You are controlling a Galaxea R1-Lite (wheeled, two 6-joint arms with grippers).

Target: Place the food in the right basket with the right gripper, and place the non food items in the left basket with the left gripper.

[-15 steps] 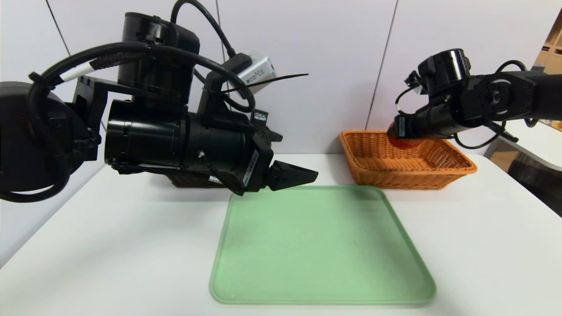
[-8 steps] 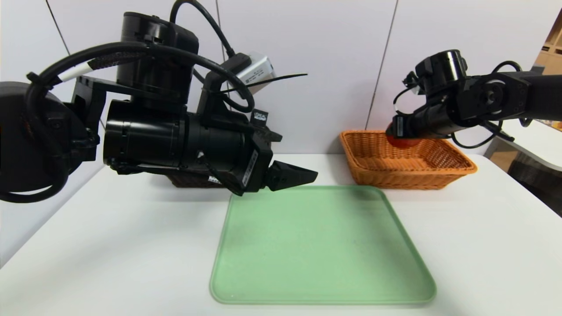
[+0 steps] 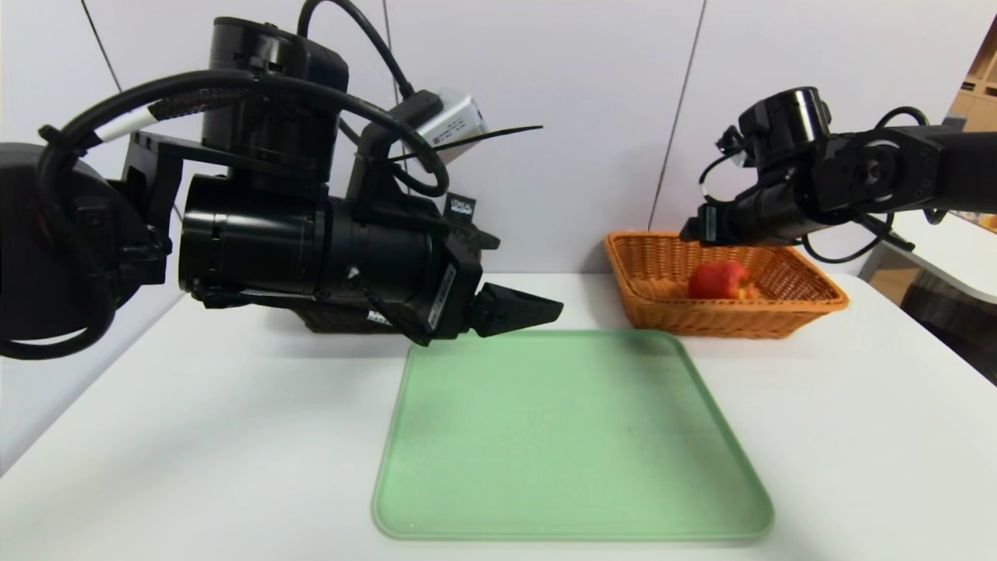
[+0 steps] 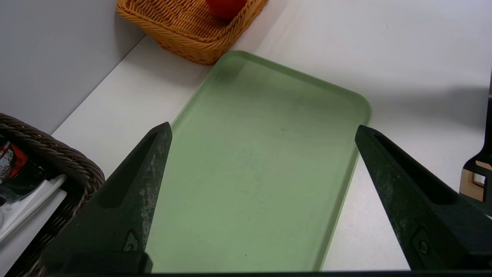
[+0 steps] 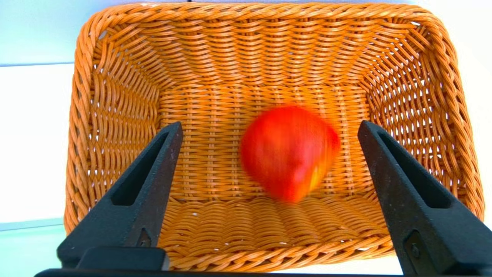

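Holding red fruit (image 5: pixel 288 152), orange basket (image 3: pixel 810 284); right gripper (image 5: pixel 269 130) jaws released above; left gripper (image 4: pixel 261 132) released.

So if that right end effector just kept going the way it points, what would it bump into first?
Probably the red fruit lying in the orange basket, between the open right end effector's fingers; otherwise the woven floor.

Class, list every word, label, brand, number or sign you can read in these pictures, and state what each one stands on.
"L'OREAL": small black package top behind the left arm, head view; the line beneath it is too small to read.
White label on the silver camera module atop the left arm: print too small to read.
White stickers behind the left pincer: unreadable.
Red and black packaging in the dark basket: print unreadable.
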